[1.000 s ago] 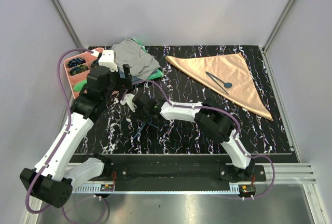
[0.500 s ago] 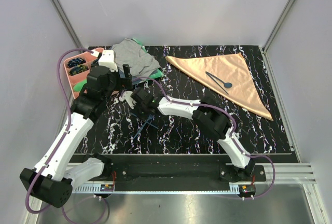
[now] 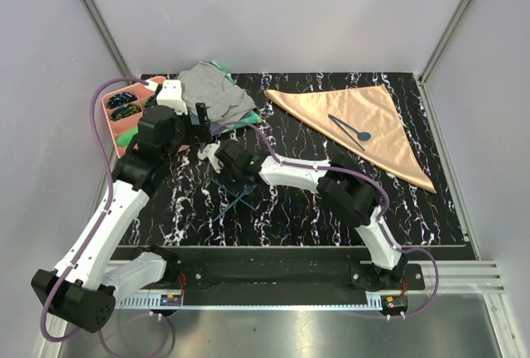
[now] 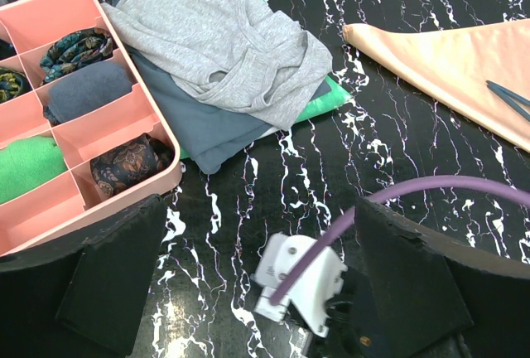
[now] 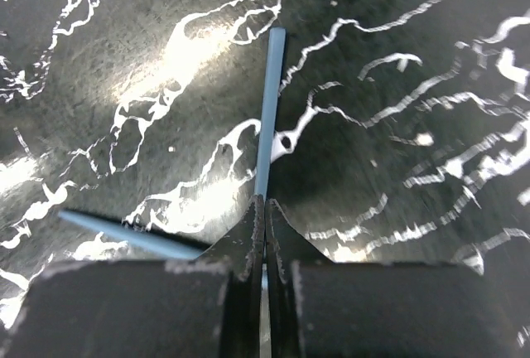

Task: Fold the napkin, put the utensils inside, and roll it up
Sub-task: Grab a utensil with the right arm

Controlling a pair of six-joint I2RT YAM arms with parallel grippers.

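Lying folded into one triangle, the satiny peach-orange cloth napkin [image 3: 377, 109] sits at the far right of the black, white-veined tabletop [image 3: 431, 209]. It carries two of the slim dark blue plastic utensils [image 3: 352, 130], a round-bowled spoon and a thinner piece, close together near its middle. Two more blue pieces are well apart from it, left of centre. One piece [image 5: 270, 101] lies under the pressed-together, empty fingers of the right end effector [image 5: 265, 213], its handle pointing away from the camera. The other piece [image 5: 124, 234] lies flat just beside those fingers and runs under them. The right arm stretches across the middle of the tabletop to reach them. Its white wrist block [image 4: 298, 279] and one purple cable [image 4: 431, 186] sit directly below the left end effector [image 4: 261, 209], whose fingers [image 4: 116, 283] are spread wide around nothing. Beyond that, at the far left, are one pink compartmented plastic tray [image 4: 170, 155] of rolled fabric bundles and one cloth pile. In that pile, a crumpled grey cloth [image 4: 224, 43] lies over a slate-blue cloth [image 4: 207, 122] and a green cloth [image 4: 327, 97].
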